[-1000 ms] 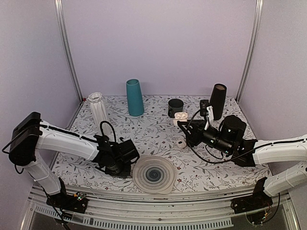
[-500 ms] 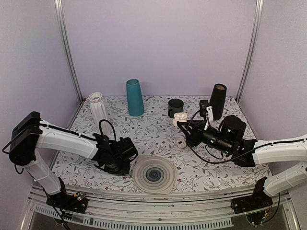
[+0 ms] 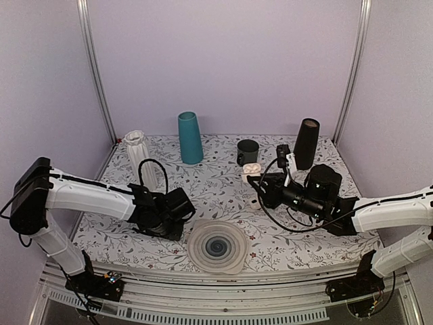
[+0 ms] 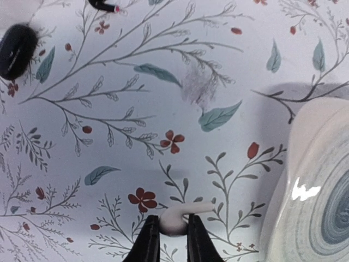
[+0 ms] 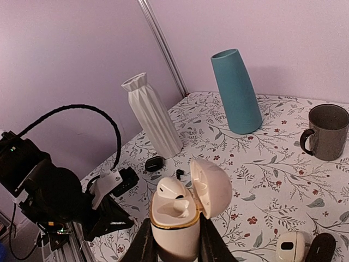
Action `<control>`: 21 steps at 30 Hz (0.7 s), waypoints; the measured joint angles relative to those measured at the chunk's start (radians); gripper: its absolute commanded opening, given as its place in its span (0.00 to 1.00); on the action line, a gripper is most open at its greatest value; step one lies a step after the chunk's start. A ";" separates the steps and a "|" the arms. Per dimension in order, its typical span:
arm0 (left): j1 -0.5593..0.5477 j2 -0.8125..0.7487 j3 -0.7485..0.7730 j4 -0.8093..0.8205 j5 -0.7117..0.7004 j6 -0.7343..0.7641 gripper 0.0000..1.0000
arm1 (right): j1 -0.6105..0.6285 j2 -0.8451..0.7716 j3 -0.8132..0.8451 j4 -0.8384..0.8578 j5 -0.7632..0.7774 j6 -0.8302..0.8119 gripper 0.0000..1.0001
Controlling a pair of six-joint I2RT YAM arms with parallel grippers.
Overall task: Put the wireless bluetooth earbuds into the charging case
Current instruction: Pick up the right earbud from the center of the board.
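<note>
My right gripper [image 5: 174,243] is shut on the body of the white charging case [image 5: 180,224] and holds it upright above the table. Its lid [image 5: 211,186] is open, and one white earbud [image 5: 172,188] sits in the left socket. The case also shows in the top view [image 3: 252,168]. My left gripper [image 4: 168,236] is shut on the head of a second white earbud [image 4: 175,219], low over the floral cloth, with the stem pointing right. In the top view the left gripper [image 3: 174,220] is just left of the plate, and the earbud is hidden there.
A swirl plate [image 3: 216,246] lies near the front centre, close to the right of the left fingers [image 4: 322,191]. A white vase [image 3: 139,152], teal vase [image 3: 190,137], mug [image 3: 247,152] and black cylinder [image 3: 306,143] stand at the back. A black oval case [image 4: 16,49] lies on the cloth.
My right gripper has barely moved with the open case. My left gripper has shifted slightly back and up, having just closed on the earbud.
</note>
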 measured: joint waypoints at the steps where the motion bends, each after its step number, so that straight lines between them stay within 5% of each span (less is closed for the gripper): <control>1: 0.000 -0.007 0.010 0.000 -0.011 0.019 0.13 | -0.003 0.007 0.001 0.000 -0.006 0.000 0.09; 21: -0.072 -0.143 0.166 0.144 -0.130 0.488 0.15 | -0.100 0.156 0.067 -0.003 -0.303 -0.002 0.07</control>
